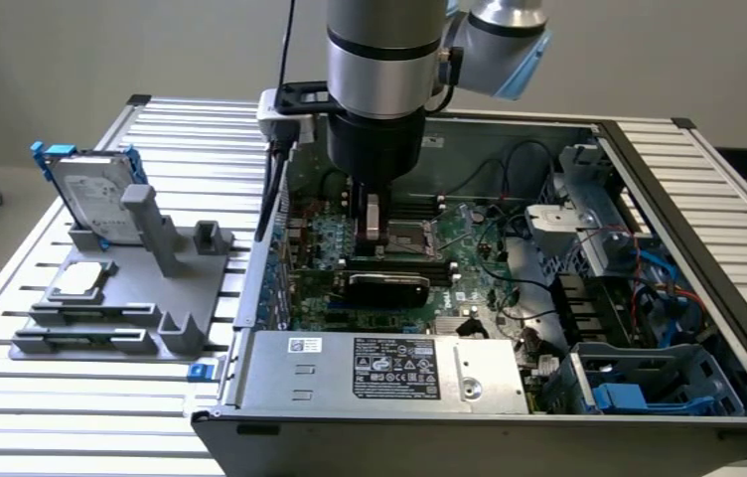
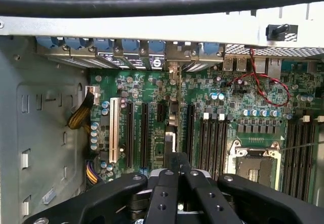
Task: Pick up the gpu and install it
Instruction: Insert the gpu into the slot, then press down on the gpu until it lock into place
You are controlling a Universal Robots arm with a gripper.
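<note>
Gripper (image 1: 373,234) is down inside the open computer case (image 1: 257,288), over the motherboard (image 1: 480,248).

Fingers (image 2: 166,183) are drawn close together, empty, above the top edge of the gpu (image 1: 387,288). The card stands upright under them, black cooler toward the exterior camera.

In the wrist view the gpu (image 2: 172,138) is edge-on among the expansion slots (image 2: 144,133), its end toward the rear openings.

Pickup looks done and the card is at the board. Whether it is fully seated, I cannot tell. Release is done.

On the grey fixture (image 1: 175,298) outside the case are the hard drive (image 1: 88,194) and the CPU chip (image 1: 82,280).
</note>
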